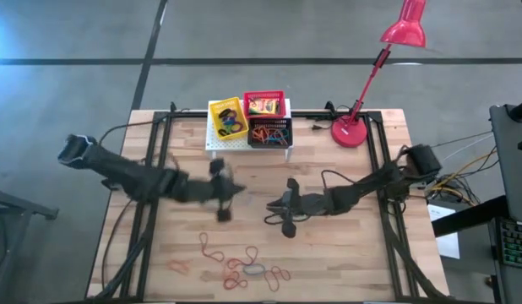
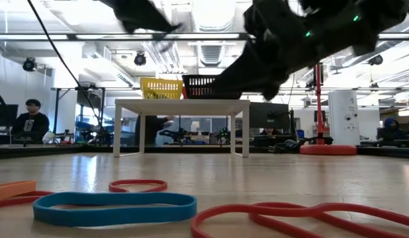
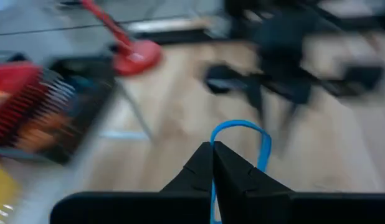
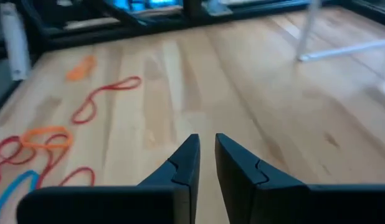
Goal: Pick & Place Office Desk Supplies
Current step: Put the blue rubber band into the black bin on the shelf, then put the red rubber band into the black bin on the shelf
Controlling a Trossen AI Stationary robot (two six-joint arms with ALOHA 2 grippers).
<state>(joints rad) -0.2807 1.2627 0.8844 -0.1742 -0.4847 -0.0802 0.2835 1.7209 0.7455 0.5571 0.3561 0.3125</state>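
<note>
My left gripper (image 1: 225, 201) hovers over the table's middle, below the baskets, shut on a blue elastic loop (image 3: 242, 127). My right gripper (image 1: 276, 209) hangs just right of it, fingers slightly apart (image 4: 206, 144) over bare wood and touching nothing. More elastic loops (image 1: 244, 266) in red and orange lie flat near the table's near edge. The low view shows another blue loop (image 2: 115, 208) and red loops (image 2: 304, 215) lying flat. Crayon boxes sit in the red basket (image 1: 263, 103). My left gripper pinches the blue loop between its two shut fingers (image 3: 233, 171). One strand (image 3: 213, 132) runs in between the fingertips. The rest of the loop sticks out past the tips as a rounded bow, lifted clear of the table.
Yellow (image 1: 227, 118), red and black (image 1: 269, 133) mesh baskets stand on a small white stand (image 2: 181, 106) at the far edge. The red desk lamp (image 1: 354, 127) stands to their right. Bare wood lies between the grippers and the loops. People show in the room beyond.
</note>
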